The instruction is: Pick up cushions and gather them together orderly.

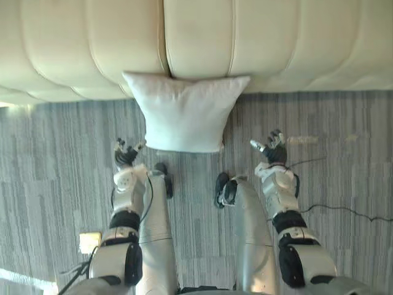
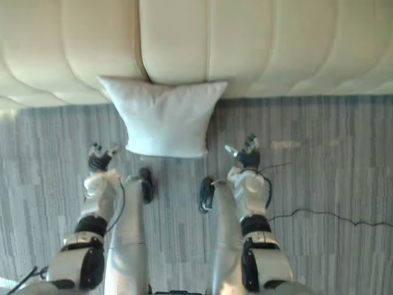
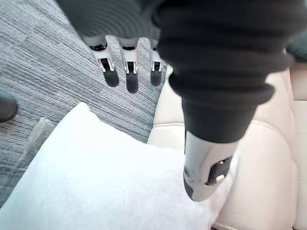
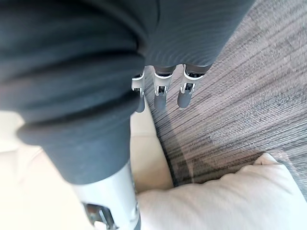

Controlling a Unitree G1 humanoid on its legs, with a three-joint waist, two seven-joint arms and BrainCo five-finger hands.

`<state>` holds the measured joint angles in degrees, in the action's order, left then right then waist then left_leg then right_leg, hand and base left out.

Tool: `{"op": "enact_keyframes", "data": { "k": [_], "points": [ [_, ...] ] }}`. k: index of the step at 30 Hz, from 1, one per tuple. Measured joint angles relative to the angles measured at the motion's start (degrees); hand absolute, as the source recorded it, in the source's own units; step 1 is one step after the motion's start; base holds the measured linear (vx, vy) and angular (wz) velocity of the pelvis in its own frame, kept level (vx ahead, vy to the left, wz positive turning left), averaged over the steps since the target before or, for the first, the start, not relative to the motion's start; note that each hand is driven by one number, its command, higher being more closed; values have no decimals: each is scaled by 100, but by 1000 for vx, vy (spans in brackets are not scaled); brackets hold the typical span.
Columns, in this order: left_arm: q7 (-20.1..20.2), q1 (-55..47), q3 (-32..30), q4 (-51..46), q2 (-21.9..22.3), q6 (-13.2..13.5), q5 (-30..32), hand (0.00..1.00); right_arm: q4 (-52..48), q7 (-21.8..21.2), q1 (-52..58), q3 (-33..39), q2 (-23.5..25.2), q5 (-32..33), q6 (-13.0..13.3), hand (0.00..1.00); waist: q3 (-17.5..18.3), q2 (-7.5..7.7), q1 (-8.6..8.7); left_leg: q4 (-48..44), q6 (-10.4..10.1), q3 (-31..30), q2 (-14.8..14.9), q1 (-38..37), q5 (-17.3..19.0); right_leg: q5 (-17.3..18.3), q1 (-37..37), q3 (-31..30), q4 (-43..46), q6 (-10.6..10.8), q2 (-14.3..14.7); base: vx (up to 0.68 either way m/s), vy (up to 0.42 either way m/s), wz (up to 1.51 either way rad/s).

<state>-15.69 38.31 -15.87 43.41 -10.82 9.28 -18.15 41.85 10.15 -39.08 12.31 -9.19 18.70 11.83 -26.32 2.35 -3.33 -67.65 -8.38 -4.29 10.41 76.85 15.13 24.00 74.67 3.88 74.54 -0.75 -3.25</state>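
A white square cushion (image 1: 184,114) leans on the grey carpet against the front of a cream sofa (image 1: 196,37), its top corners touching the sofa base. My left hand (image 1: 124,153) hovers just left of the cushion's lower corner, fingers straight and holding nothing. My right hand (image 1: 271,149) hangs to the right of the cushion, a short gap away, also open and empty. In the left wrist view the cushion (image 3: 96,182) lies below my fingers (image 3: 129,76). In the right wrist view the cushion (image 4: 230,196) shows past my thumb (image 4: 112,201).
The cream sofa (image 2: 202,43) spans the whole far side. Grey striped carpet (image 1: 55,160) spreads to both sides. A small yellowish tag (image 1: 89,242) lies on the carpet at the lower left.
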Motion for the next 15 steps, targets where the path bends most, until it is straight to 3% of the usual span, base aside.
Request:
{"op": "enact_keyframes", "data": {
  "k": [7, 14, 15],
  "points": [
    [17, 1365, 438, 11, -466, 2, 26, 0, 210, 2, -1299, 78, -577, 236, 65, 0, -314, -1, 15, -310, 34, -91, -133, 1112, -57, -8, 1096, 22, 420, -19, -137, -18, 43, 9],
    [-121, 2165, 1155, -20, -464, 30, 63, 0, 267, 117, -2200, -672, -327, 504, 126, 0, -434, -7, -8, -524, 5, -119, -209, 1805, -83, 27, 1763, 9, 668, -28, -226, 0, 23, 7],
    [-236, 2267, 1233, -117, -388, 37, 61, 0, 245, 164, -2364, -811, -206, 504, 159, 100, -438, -11, -10, -571, 6, -111, -222, 1920, -82, 45, 1880, -8, 732, -23, -264, 17, 25, 11]
  ]
}}
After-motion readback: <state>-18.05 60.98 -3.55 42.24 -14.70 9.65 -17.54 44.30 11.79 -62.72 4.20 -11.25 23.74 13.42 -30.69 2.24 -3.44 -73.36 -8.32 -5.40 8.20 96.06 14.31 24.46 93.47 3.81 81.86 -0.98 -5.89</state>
